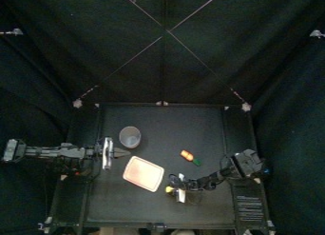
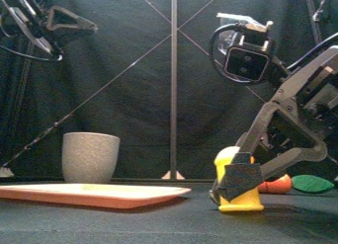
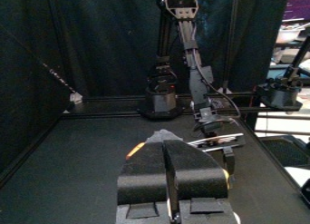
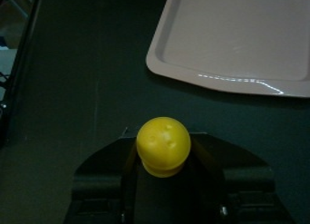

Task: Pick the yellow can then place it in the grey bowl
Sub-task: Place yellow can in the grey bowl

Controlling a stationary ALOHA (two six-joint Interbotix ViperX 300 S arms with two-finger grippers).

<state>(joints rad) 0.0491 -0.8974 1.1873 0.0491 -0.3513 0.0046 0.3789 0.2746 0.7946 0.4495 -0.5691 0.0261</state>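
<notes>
The yellow can [image 2: 232, 177] stands at the front right of the table, just right of the pink tray, and its rounded top [image 4: 162, 143] shows between my right jaws. My right gripper [image 2: 239, 187] is shut on it from both sides, low over the table [image 1: 173, 189]. The can's base still touches the table. The grey speckled bowl [image 2: 90, 156] stands upright and empty-looking at the back left [image 1: 129, 136], well away from the can. My left gripper [image 3: 169, 146] rests at the left [image 1: 108, 160], raised and shut on nothing.
The flat pink tray [image 1: 143, 172] lies between the bowl and the can, its long edge near my right gripper [image 4: 227, 46]. A small red-orange toy [image 1: 185, 155] with a green top lies to the right, behind the can.
</notes>
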